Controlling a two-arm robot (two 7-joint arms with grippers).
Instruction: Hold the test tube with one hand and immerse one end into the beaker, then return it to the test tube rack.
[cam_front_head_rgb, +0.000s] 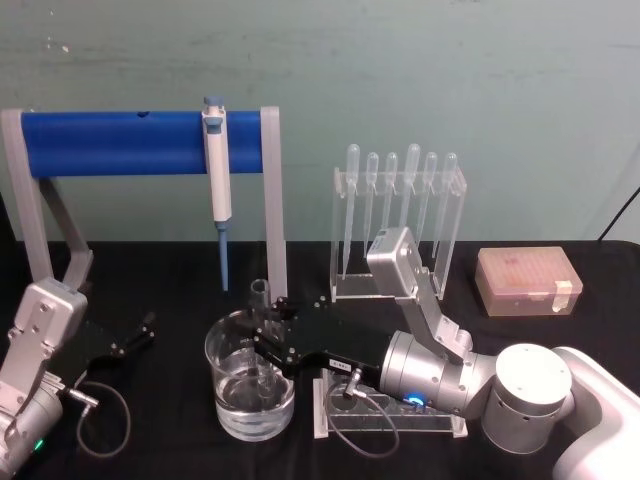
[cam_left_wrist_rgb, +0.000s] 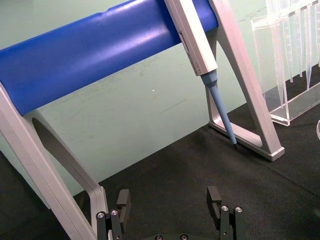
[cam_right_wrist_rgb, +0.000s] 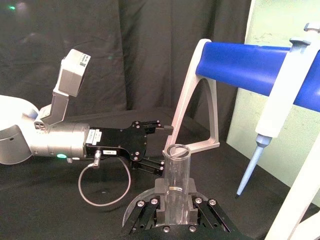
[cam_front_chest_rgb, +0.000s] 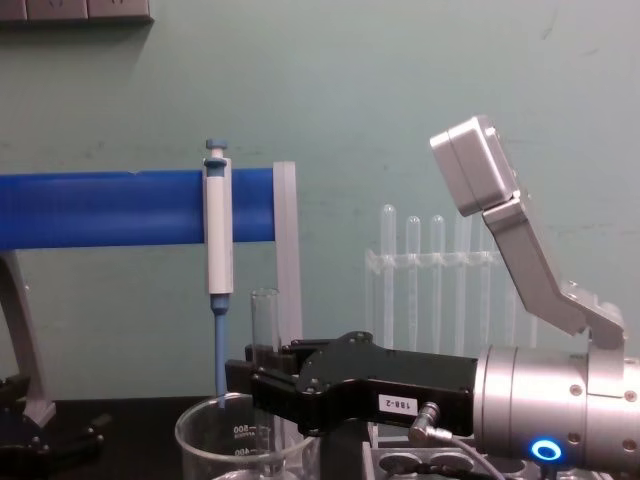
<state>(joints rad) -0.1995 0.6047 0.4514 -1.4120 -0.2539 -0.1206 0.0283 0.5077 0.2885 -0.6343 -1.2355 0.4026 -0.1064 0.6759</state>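
Your black right pincer (cam_front_head_rgb: 264, 347) is clenched on the clear, round-bottomed glass test tube (cam_front_head_rgb: 260, 300), its lower end inside the wide clear glass beaker (cam_front_head_rgb: 218, 375) just beneath, so a tilted lift could crack it against the rim; your left pincer (cam_left_wrist_rgb: 167, 200) idles released.

Soft, even light falls from above, and the wall (cam_front_head_rgb: 400, 80) behind is lit flat, with no hot spots. The black tablecloth (cam_front_head_rgb: 170, 270) swallows nearly every shadow. A pale streak of glare runs along the blue bar (cam_left_wrist_rgb: 100, 50); the beaker (cam_front_head_rgb: 215, 350) rim and the test tube (cam_right_wrist_rgb: 176, 175) lip catch small glints. In the right wrist view a dark curtain (cam_right_wrist_rgb: 125, 50) sits dim beside the bright wall. A blue lamp (cam_front_chest_rgb: 545, 449) glows on the arm.
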